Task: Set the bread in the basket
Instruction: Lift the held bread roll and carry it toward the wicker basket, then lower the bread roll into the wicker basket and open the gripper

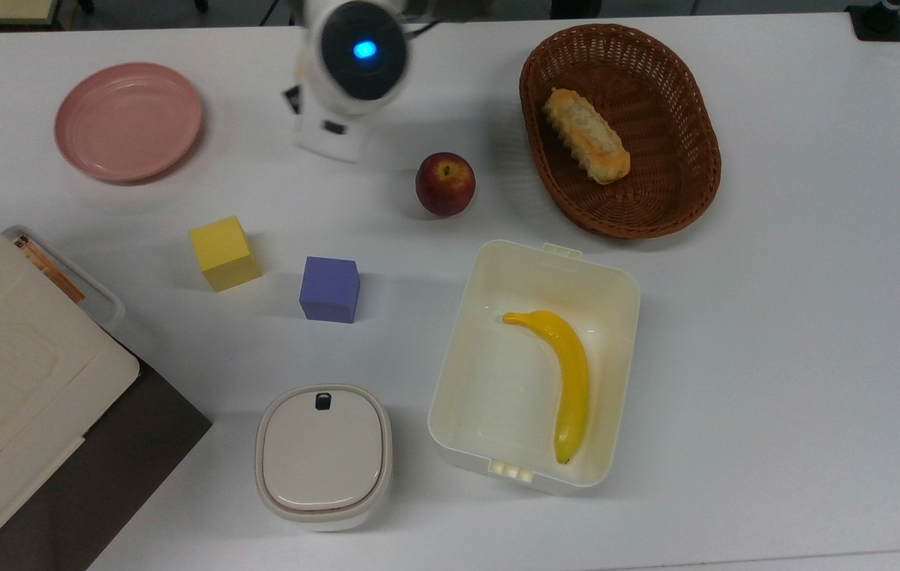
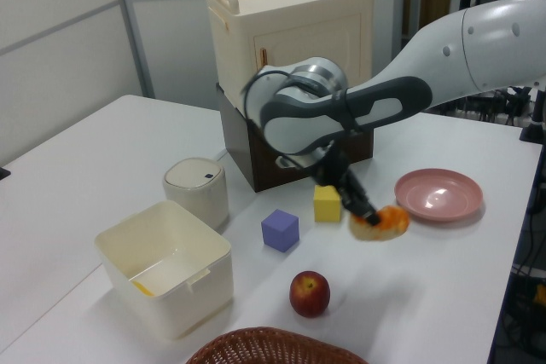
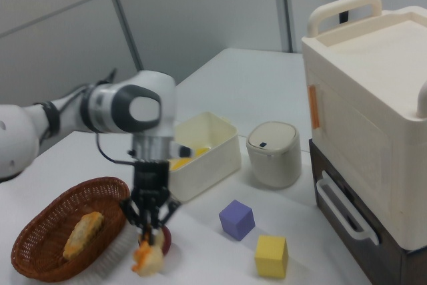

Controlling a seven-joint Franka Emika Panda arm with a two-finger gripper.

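My gripper (image 2: 368, 217) is shut on the bread (image 2: 381, 222), a small loaf with a glossy orange top, and holds it in the air above the table. In the right view the bread (image 3: 148, 258) hangs under the gripper (image 3: 148, 237), just in front of the apple (image 3: 165, 238) and to the right of the basket (image 3: 47, 238). In the top view the arm (image 1: 354, 55) covers the bread. The brown wicker basket (image 1: 660, 95) stands at the top view's upper right with a paler loaf (image 1: 586, 147) lying in it. Its rim (image 2: 273, 349) shows at the left view's bottom.
A red apple (image 1: 445, 184) sits between the arm and the basket. A pink plate (image 1: 128, 120), a yellow cube (image 1: 224, 252) and a purple cube (image 1: 329, 289) lie to the top view's left. A cream box (image 1: 545, 250) holds a banana (image 1: 564, 373). A lidded white container (image 1: 323, 456) and a cabinet (image 2: 294, 66) stand nearby.
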